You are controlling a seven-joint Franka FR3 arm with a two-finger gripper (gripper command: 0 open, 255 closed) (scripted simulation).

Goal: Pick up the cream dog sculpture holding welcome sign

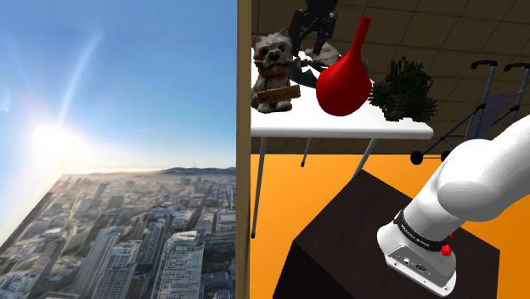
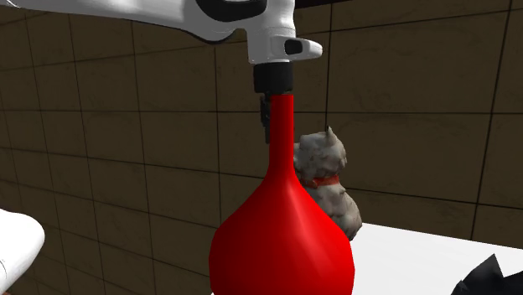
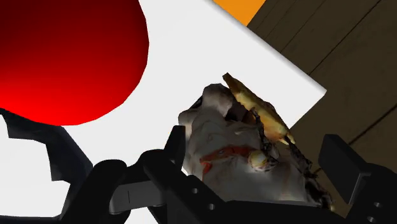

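Shoulder view, left to right.

- A sunlit sky and city skyline backdrop runs up to a brown wall edge.
- White metal-legged table stands on the orange floor in front of a brown panelled wall.
- The grey-cream dog sculpture with a red collar and a tan sign board sits upright at the table's left end, near the front corner.
- The all-black two-finger gripper hangs above the table, up and to the right of the dog.
- A glossy red bulb-bodied vase with a long narrow neck stands just right of the dog.
- A dark green leafy plant is at the right end.
- A grey tubular walker frame is beyond the table.
- The white arm rises over the dark box stand.

Second exterior view:
- The vase is foremost.
- The dog is behind it, seen from the back, on the table.
- The gripper's black base is above the vase neck, and the neck covers much of the gripper below it.

Wrist view:
- Jaws are parted on the gripper, and the dog lies between the fingers with its sign facing away.
- One finger is just beside the dog's flank; contact cannot be told.
- The other finger stands apart from the dog, so the dog is not clasped.
- The vase is off to one side, on the table.
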